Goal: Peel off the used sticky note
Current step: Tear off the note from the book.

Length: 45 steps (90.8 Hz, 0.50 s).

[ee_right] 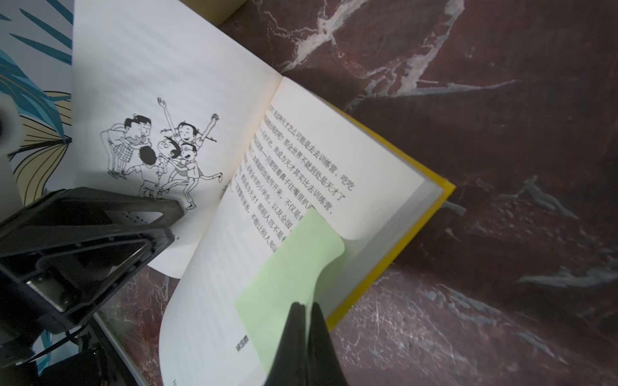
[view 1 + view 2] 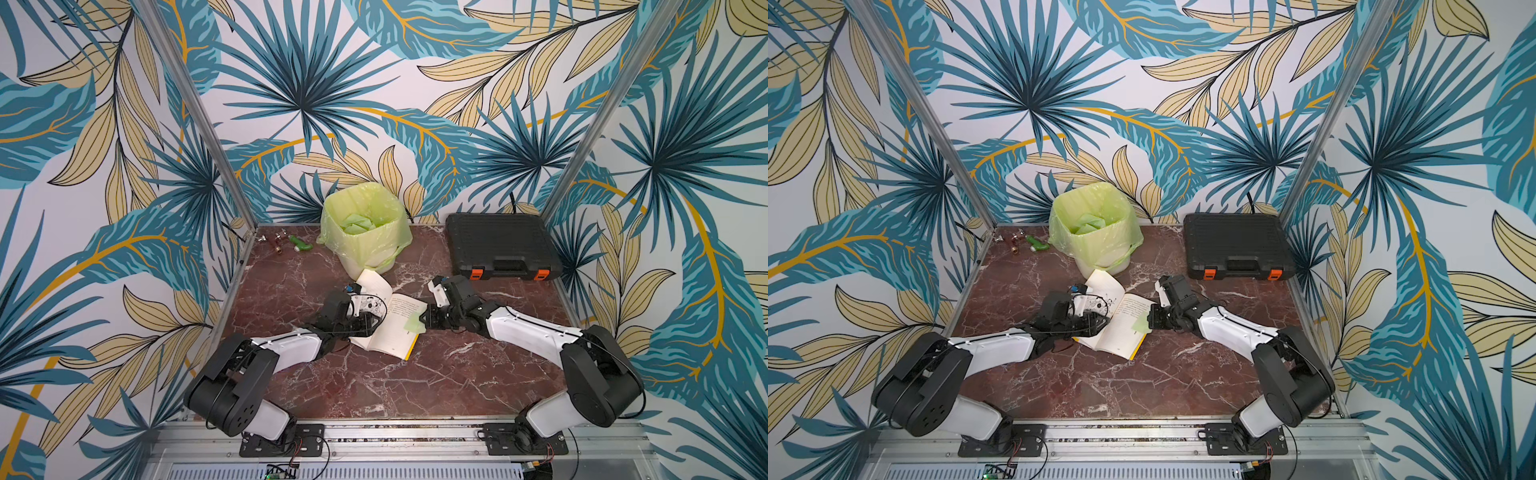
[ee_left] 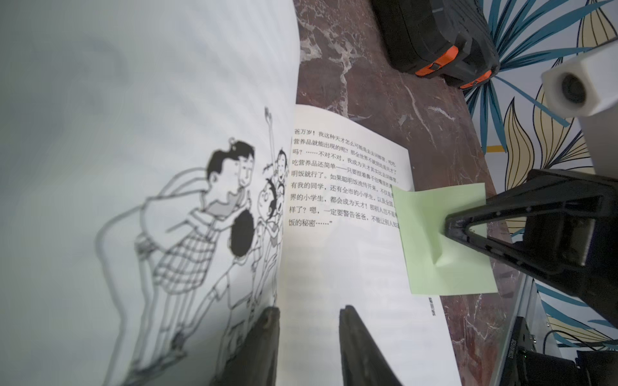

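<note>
Showed right claw (image 1: 306, 305) clamped on sticky note (image 1: 291, 267) at 3 o'clock edge of book (image 1: 334, 160), left claw (image 3: 309, 310) apart at 9 o'clock; risked tearing the page under a brisk pull.

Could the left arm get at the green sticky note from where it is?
Probably yes: only bare page lies between the left gripper and the sticky note, though the right gripper is shut on its outer edge.

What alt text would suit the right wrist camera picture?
The right end effector, shut, pinches a pale green sticky note stuck to the text page of an open yellow-covered book lying on a dark marble table.
</note>
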{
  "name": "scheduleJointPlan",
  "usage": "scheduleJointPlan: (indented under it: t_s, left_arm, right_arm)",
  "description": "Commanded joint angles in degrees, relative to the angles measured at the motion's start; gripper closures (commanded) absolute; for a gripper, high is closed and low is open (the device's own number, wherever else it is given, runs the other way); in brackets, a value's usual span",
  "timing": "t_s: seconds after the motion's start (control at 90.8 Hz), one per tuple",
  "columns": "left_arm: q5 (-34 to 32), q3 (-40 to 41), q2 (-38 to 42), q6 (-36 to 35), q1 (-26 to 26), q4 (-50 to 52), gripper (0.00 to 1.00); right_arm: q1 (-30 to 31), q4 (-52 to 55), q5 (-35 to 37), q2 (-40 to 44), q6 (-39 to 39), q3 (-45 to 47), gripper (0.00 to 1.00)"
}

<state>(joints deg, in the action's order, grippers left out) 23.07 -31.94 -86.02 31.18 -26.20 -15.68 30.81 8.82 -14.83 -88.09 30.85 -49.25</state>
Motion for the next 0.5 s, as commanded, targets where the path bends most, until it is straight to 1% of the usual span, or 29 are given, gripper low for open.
scheduleJointPlan:
  t_s: [0.0,0.253,0.485]
  left_arm:
    - [0.31,-1.36,-1.50,0.21,-0.25,-1.81,0.64]
    - [0.95,-2.19,-4.91,1.10,-1.62,-3.44,0.64]
    - [1.36,-2.90,-6.94,1.57,-2.05,-4.27,0.64]
  right_arm:
    - [2.20,5.76,0.77,-1.47,-3.96,-2.21,1.00]
    - [5.97,8.49,4.88,-4.13,-7.51,-6.02,1.00]
    - [9.09,7.97,1.26,-4.52,-11.16,-6.93,1.00]
